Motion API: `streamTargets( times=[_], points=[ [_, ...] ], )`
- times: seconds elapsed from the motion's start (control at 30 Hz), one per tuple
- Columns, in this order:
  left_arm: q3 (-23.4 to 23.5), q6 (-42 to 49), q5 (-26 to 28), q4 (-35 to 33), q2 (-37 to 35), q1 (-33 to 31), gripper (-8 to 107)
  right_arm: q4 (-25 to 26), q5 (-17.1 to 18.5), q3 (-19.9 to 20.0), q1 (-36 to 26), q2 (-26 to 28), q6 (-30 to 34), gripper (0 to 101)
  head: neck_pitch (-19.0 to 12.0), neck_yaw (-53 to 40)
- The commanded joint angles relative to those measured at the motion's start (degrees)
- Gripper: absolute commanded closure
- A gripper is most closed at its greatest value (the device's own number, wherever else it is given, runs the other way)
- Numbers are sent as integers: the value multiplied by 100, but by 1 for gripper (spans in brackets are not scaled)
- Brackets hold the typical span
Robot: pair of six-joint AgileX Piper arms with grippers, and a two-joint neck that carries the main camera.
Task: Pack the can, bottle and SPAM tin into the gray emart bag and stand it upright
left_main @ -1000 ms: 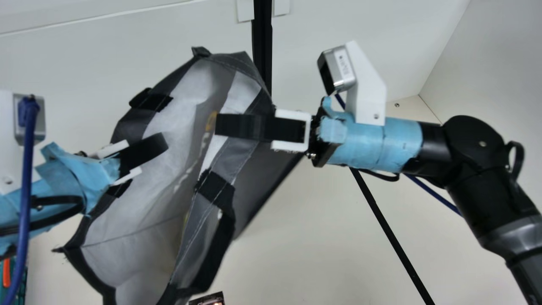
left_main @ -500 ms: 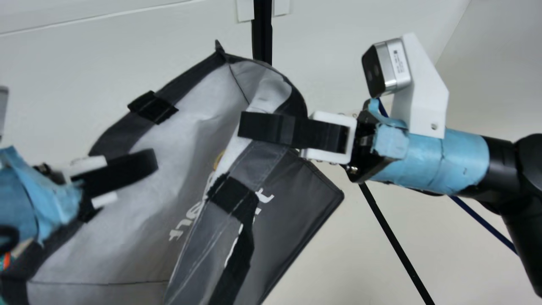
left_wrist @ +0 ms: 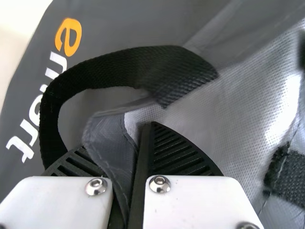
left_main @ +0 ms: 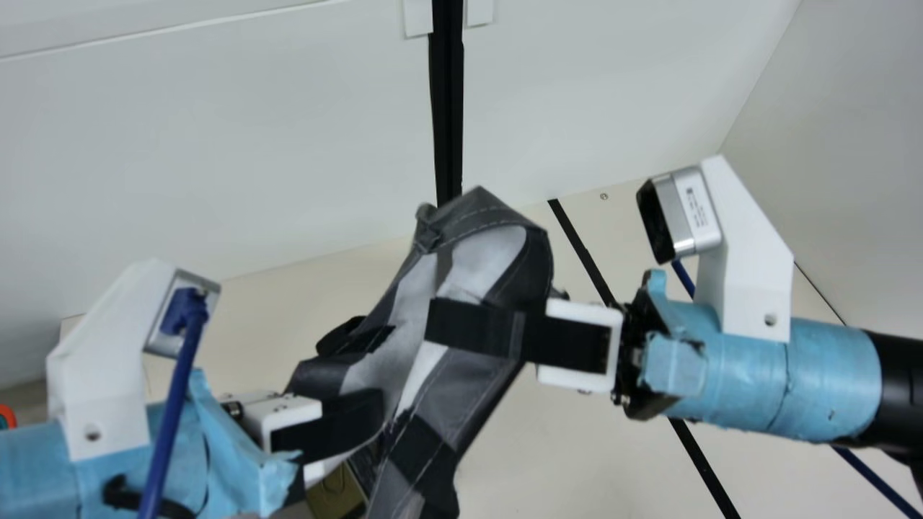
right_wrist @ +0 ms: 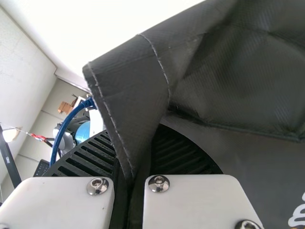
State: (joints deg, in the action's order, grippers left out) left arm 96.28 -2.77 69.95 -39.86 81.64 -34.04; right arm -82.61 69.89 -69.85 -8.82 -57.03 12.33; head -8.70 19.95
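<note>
My left gripper point(left_main: 376, 417) is at the lower left of the main view, beside the gray emart bag point(left_main: 469, 382). Higher and to its right, my right gripper point(left_main: 433, 326) grips the bag's opposite rim. The bag hangs between them, its mouth narrow and its pale lining partly visible. In the left wrist view, my left gripper point(left_wrist: 126, 145) is closed on a fold of the rim of the bag point(left_wrist: 190, 28), near a black strap handle. The right wrist view has my right gripper point(right_wrist: 138, 143) closed on a stitched edge of the bag point(right_wrist: 228, 86).
An olive-brown object point(left_main: 335, 494), which I cannot identify, shows at the bottom between left gripper and bag. Part of an orange ring point(left_main: 7, 417) is at the left edge. A black strip point(left_main: 699, 461) crosses the cream table point(left_main: 548, 461) under the right arm.
The bag was first spread wider, then came lower in the main view with its mouth narrowed. My left gripper went left, then back right and down; my right gripper went right and down.
</note>
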Motion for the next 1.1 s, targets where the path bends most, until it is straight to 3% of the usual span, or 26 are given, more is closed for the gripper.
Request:
streamTargets(
  times=[0.0,0.2,0.47,1.07],
  points=[
    [-7,30,-5,11,16,-39,107,68,1,47,24,37,-37,101,-130,5],
    [44,313,-5,9,244,-60,107,280,1,172,65,-19,91,101,-130,5],
    [397,858,-5,-3,877,101,107,549,1,269,-50,-498,839,101,-130,5],
    [2064,1490,-5,-220,2612,294,107,1010,1,-229,-881,-2142,2761,101,-130,5]
  ],
)
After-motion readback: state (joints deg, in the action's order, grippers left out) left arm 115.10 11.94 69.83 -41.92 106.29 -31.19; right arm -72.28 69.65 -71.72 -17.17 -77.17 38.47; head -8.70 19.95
